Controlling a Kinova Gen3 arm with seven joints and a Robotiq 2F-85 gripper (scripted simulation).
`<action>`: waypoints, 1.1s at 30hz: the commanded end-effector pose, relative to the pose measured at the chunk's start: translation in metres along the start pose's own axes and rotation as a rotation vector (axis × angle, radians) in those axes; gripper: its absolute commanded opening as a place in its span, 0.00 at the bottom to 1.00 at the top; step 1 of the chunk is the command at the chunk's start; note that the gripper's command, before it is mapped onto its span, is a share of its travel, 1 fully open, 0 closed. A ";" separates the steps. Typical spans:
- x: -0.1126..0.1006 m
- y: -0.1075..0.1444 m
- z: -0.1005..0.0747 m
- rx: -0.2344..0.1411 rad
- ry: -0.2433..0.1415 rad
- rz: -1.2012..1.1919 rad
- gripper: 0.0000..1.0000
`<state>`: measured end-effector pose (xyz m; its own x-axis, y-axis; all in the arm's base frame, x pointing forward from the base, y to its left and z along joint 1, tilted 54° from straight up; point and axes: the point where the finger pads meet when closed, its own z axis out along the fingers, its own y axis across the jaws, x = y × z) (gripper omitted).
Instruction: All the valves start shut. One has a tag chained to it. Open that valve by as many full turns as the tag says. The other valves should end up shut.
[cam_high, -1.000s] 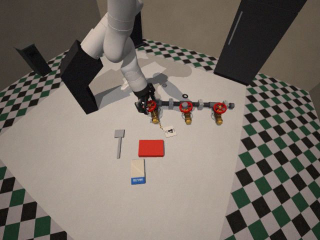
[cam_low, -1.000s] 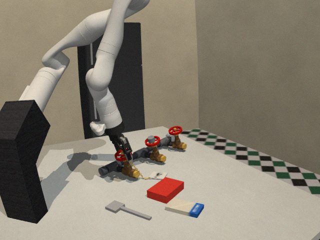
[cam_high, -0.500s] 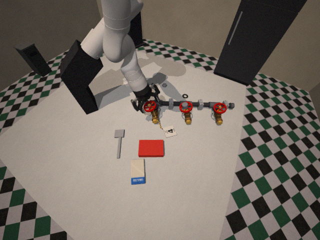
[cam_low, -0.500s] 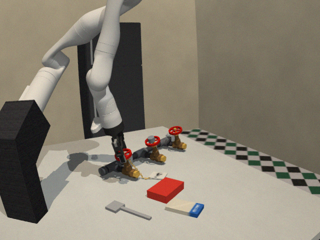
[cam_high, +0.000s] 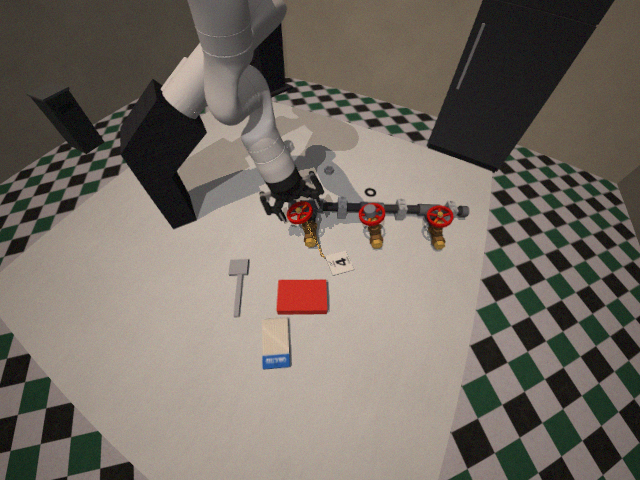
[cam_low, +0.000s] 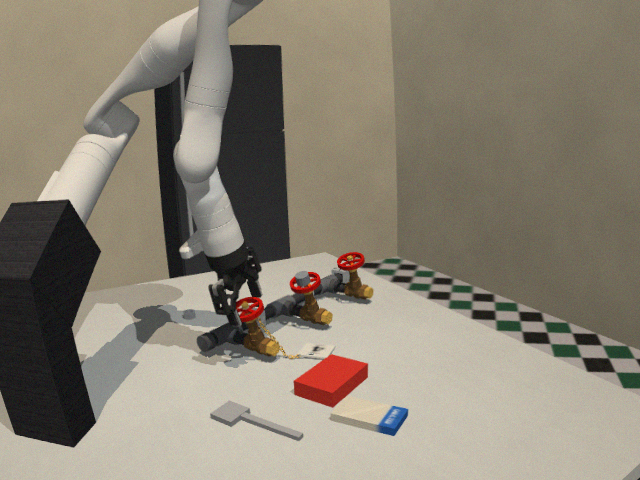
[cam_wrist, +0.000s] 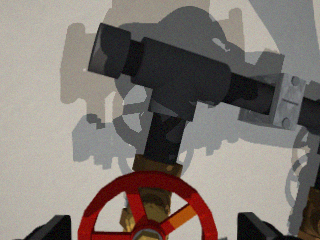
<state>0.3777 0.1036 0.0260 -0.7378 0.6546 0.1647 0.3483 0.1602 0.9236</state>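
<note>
A dark pipe (cam_high: 385, 208) on the table carries three valves with red handwheels. The left valve (cam_high: 300, 214) has a gold chain to a white tag (cam_high: 341, 261) that reads 4. The middle valve (cam_high: 372, 213) and right valve (cam_high: 438, 218) have no tag. My gripper (cam_high: 292, 203) is open and straddles the left handwheel, one finger on each side, not closed on it. It also shows in the exterior view (cam_low: 238, 302) at the left handwheel (cam_low: 249, 308). The wrist view shows that handwheel (cam_wrist: 148, 210) between my fingertips, with one orange spoke.
A red block (cam_high: 302, 296), a white and blue box (cam_high: 275, 343) and a grey hammer-shaped tool (cam_high: 238, 285) lie in front of the pipe. A small black ring (cam_high: 370, 195) lies behind it. A tall black block (cam_high: 157, 153) stands at the left.
</note>
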 end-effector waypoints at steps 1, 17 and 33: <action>-0.003 -0.002 -0.001 -0.002 0.003 0.114 1.00; -0.001 -0.002 -0.001 -0.001 0.004 0.448 1.00; -0.001 -0.002 -0.001 0.000 0.005 0.619 1.00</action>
<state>0.3762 0.1031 0.0255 -0.4228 0.6292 0.6522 0.7009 -0.2291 0.6755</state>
